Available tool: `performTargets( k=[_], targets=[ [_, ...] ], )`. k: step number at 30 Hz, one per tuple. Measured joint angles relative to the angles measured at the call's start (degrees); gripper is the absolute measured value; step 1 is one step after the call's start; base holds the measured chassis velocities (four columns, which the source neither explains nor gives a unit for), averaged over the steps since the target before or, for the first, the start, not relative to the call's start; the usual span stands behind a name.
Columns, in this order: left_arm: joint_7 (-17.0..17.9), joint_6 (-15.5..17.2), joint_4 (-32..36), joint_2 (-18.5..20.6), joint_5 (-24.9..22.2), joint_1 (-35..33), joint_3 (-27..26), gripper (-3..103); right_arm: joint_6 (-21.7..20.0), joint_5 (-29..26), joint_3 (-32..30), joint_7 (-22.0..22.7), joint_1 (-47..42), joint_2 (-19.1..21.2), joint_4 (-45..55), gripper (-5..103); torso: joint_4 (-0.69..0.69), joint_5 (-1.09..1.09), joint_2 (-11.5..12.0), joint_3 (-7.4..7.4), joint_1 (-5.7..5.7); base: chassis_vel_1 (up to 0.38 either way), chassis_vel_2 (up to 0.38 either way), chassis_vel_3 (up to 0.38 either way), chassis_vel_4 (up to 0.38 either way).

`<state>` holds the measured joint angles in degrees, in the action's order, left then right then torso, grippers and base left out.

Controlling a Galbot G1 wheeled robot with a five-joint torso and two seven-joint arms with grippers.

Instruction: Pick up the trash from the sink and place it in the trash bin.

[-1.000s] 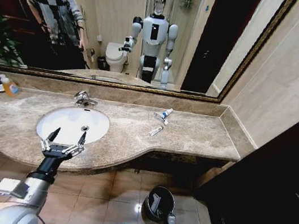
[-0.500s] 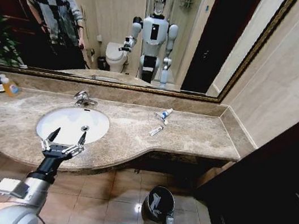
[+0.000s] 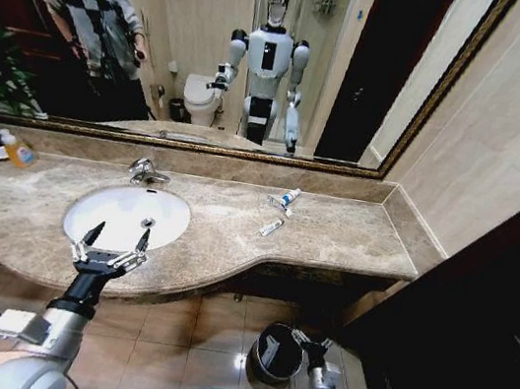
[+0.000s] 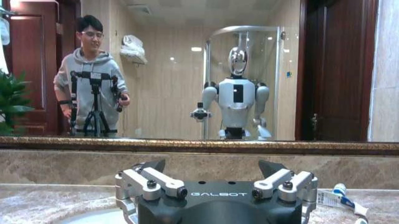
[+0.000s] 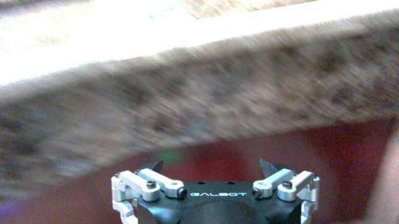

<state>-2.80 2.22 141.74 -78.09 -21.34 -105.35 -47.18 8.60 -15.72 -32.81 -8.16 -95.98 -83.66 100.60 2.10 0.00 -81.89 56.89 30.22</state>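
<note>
Left claw (image 3: 112, 248) poised over the front rim of the sink (image 3: 127, 215), fingers spread wide and empty, aimed toward the basin as if ready for a reach. Nothing to grasp visible inside the white bowl itself. Trash instead out on the marble worktop (image 3: 334, 232), well to the right of the sink: a white tube with a blue cap (image 3: 287, 197) near the back wall and a second small white tube (image 3: 272, 226) just in front of it, both lying flat and untouched. From the left wrist view, the same blue-capped tube (image 4: 337, 196) lying beyond the open claw.

Right claw (image 3: 312, 342) down low, below the worktop edge to the right of the sink, just beside the trash bin (image 3: 275, 354) on the floor tiles; fingers apart and holding nothing in the right wrist view (image 5: 212, 173), worktop underside blurred above. Bin set on the floor in front of the robot, likely for an easy drop. Orange soap bottle (image 3: 16, 150) far left of the sink, no part of the job.
</note>
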Motion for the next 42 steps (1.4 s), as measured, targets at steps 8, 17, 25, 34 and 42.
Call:
performTargets(
  k=[8,17,25,34,42],
  targets=[
    [0.0,0.0,0.0,0.0,0.0,0.0,0.0,100,-0.6,2.6,2.0,-3.1,-6.3,-1.0,15.8,100,0.00,0.00,0.0,0.00,0.00,0.000,0.000,0.000,0.000],
    [0.0,0.0,0.0,0.0,0.0,0.0,0.0,100,-7.9,1.3,4.0,-1.6,6.6,3.0,21.3,100,0.03,0.00,0.0,0.01,0.01,0.000,0.000,0.000,0.000],
    [0.0,0.0,0.0,0.0,0.0,0.0,0.0,100,-10.6,0.5,5.1,0.5,18.2,7.1,14.9,100,0.00,0.01,0.0,0.01,0.01,0.000,0.000,0.000,0.000],
    [0.0,0.0,0.0,0.0,0.0,0.0,0.0,100,-7.6,8.6,8.6,4.5,33.4,11.1,2.5,100,0.01,0.00,0.0,0.01,0.02,0.000,0.000,0.000,0.000],
    [0.0,0.0,0.0,0.0,0.0,0.0,0.0,100,-4.4,10.5,13.9,2.2,44.8,12.6,-10.1,100,0.01,0.01,0.0,0.01,0.01,0.000,0.000,0.000,0.000]
  ],
)
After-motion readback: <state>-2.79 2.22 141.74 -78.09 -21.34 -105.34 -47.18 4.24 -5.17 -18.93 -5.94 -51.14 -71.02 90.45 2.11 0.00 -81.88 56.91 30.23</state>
